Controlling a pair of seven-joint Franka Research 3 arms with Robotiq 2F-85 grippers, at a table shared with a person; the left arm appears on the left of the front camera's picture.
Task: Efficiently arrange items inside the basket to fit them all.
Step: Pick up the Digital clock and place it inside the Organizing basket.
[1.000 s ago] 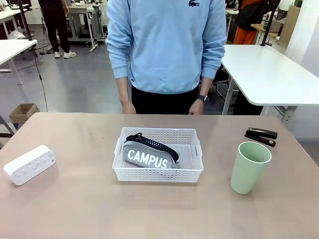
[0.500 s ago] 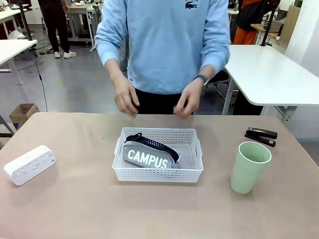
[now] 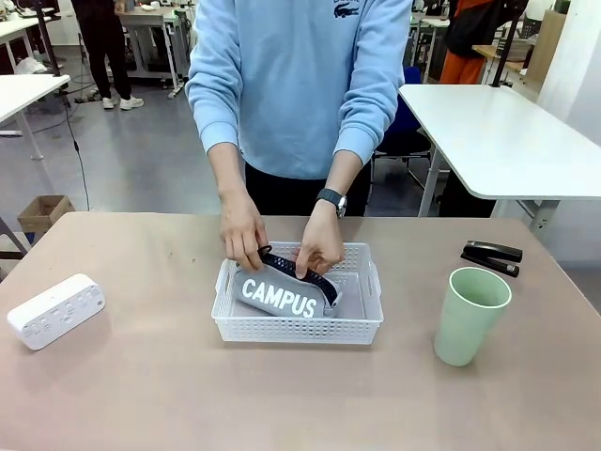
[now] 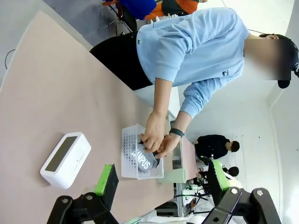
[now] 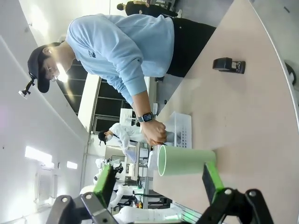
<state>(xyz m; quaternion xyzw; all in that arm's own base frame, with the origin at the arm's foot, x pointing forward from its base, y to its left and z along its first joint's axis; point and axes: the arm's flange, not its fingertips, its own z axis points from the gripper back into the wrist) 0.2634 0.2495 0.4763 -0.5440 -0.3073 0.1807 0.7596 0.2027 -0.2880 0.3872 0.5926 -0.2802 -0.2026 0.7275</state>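
While the pouch [image 3: 282, 296] is gripped by the person's hands [image 3: 242, 235] inside the basket [image 3: 362, 324], little room is offered to the other items. The pouch is seen lying slantwise across the basket's left and middle, with bare floor left at its right end. The box [image 3: 54, 310] is set on the bench [image 3: 300, 404] well to the left of the basket. The cup [image 3: 470, 315] stands upright to the right of the basket, and the stapler [image 3: 491, 256] lies farther right of it, toward the far side. The left tool [image 4: 161, 173] is held wide open with nothing between its pads. The right tool [image 5: 158, 177] is likewise spread wide and empty.

Several faults are judged possible. Should the pouch be left slanted, the box may not be seated flat. Should a tool be brought to the basket while the hands are in it, a hand could be struck. The light basket could be dragged or tipped if the strap is caught on the lattice. The cup could be knocked over by an off-centre approach, and may rise above the shallow rim unless it is laid down.
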